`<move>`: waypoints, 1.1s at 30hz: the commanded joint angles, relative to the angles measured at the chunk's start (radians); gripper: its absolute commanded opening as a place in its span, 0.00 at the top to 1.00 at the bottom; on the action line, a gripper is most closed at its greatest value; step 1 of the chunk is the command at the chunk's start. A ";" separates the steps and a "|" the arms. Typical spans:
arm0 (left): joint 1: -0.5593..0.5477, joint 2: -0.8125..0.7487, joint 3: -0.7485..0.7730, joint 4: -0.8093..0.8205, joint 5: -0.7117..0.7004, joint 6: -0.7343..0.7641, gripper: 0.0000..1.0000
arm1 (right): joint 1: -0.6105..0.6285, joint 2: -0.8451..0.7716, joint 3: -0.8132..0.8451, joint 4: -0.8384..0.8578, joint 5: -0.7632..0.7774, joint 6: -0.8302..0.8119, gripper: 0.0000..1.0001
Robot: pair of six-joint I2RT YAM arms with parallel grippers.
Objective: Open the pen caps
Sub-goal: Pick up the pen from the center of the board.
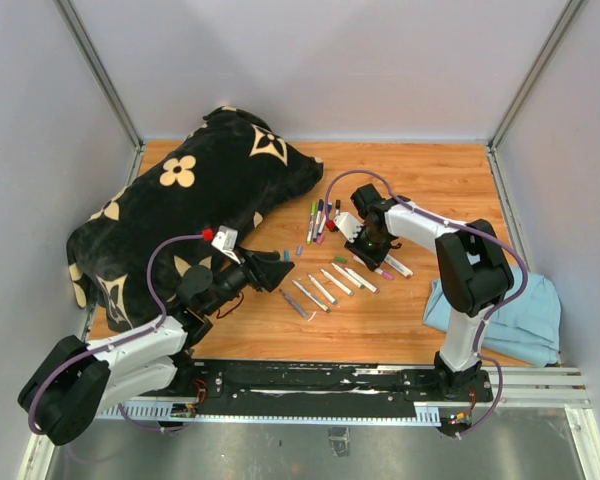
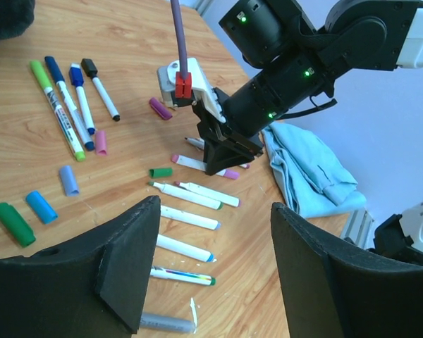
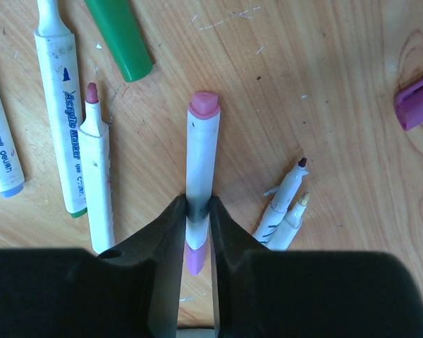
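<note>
Wooden table (image 1: 420, 170) inside pale grey walls. Right gripper (image 3: 196, 204) clenched on the barrel of a white marker (image 3: 201, 148), purple cap (image 3: 195, 257) on its near end, between the fingers. Left gripper (image 2: 215, 211) released, empty, above uncapped markers (image 2: 187, 217). Loose on the wood nearby: green cap (image 2: 13, 224), blue cap (image 2: 41, 206), lilac cap (image 2: 69, 180), pink cap (image 2: 100, 141). Four capped markers (image 2: 70, 98) farther off, side by side.

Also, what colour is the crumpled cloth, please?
The cloth is light blue, clearest in the top view.

Left gripper (image 2: 215, 211) agape — right gripper (image 3: 196, 210) clamped, wrist bent down
</note>
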 commanded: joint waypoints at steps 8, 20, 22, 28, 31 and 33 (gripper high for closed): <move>0.001 0.187 -0.010 0.256 0.113 -0.103 0.27 | 0.008 -0.023 0.000 0.029 -0.031 0.030 0.99; -0.045 0.596 0.065 0.666 0.163 -0.248 0.24 | -0.073 -0.240 -0.052 0.111 -0.241 0.084 0.99; -0.059 0.671 0.095 0.725 0.157 -0.271 0.24 | -0.102 -0.268 -0.056 0.118 -0.317 0.108 0.99; -0.132 0.797 0.195 0.767 0.057 -0.284 0.21 | -0.226 -0.335 -0.076 0.169 -0.655 0.253 0.99; -0.170 0.832 0.242 0.764 -0.002 -0.278 0.20 | -0.281 -0.352 -0.114 0.233 -0.820 0.352 0.99; -0.184 0.860 0.279 0.761 -0.018 -0.285 0.20 | -0.307 -0.359 -0.140 0.293 -0.903 0.423 0.99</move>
